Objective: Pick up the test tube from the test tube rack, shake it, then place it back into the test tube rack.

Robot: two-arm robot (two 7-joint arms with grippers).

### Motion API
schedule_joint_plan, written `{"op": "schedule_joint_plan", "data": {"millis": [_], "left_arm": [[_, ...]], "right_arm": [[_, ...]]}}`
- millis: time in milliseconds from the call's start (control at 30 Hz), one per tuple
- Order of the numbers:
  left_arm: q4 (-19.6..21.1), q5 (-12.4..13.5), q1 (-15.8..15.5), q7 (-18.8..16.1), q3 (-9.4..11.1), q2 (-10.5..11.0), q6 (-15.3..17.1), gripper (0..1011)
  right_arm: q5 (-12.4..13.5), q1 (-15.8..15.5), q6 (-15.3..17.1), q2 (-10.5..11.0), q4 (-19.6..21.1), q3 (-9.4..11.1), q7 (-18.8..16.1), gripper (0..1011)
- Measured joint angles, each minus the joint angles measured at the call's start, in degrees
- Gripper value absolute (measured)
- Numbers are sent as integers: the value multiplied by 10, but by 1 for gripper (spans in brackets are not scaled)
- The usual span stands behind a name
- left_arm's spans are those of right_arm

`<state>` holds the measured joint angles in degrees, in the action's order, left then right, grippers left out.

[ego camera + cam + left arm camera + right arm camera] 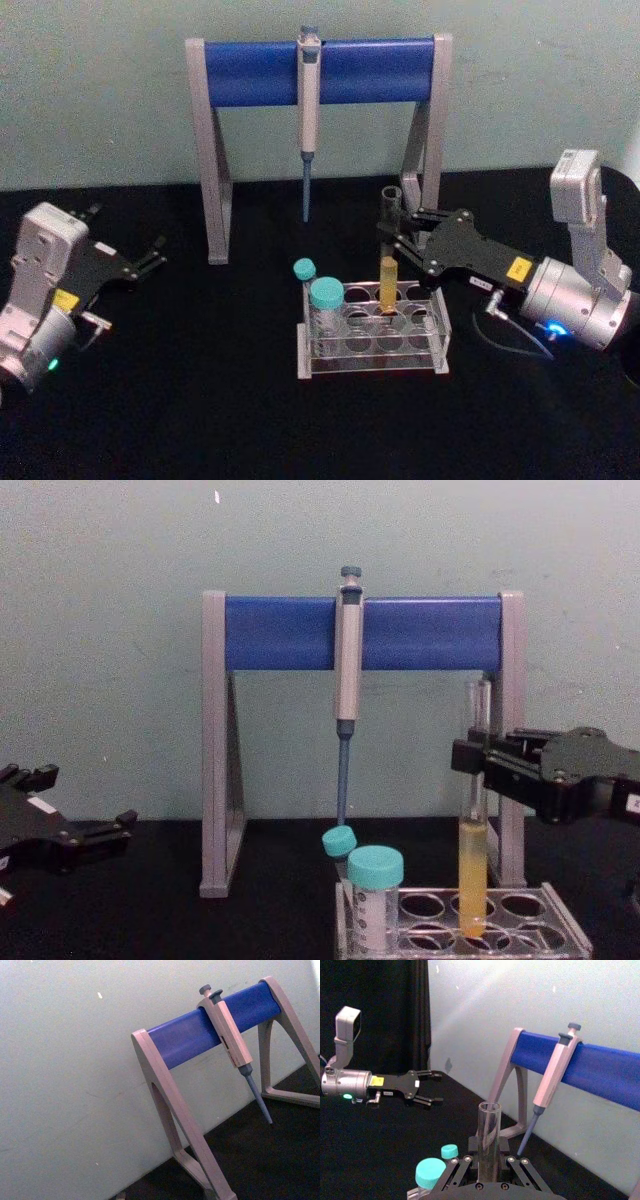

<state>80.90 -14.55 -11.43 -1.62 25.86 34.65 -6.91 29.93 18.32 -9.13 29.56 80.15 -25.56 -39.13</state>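
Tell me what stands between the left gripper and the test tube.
Head view, from the left gripper: the pipette stand's leg, then two teal-capped tubes in the rack, then the test tube.

Even, diffuse lighting; pale wall (100, 630) reads bright, black worktop (200, 420) swallows nearly all shadow. Right wrist view has a diagonal glare streak across the wall, upper centre of frame.

Glass test tube (472, 872) clear; test tube rack (372, 362) glossy plastic (transparent).

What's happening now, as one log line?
right gripper: at test tube | test tube: held, being lowered into test tube rack | left gripper: parked left, open
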Motion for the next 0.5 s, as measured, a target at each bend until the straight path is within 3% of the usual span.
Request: {"op": "schedule_joint_plan", "data": {"millis": [500], "left_arm": [[0,0,0,0,0,0,0,1001]], "right_arm": [[-11,7,13,-7,-20,-7,3,229]]}}
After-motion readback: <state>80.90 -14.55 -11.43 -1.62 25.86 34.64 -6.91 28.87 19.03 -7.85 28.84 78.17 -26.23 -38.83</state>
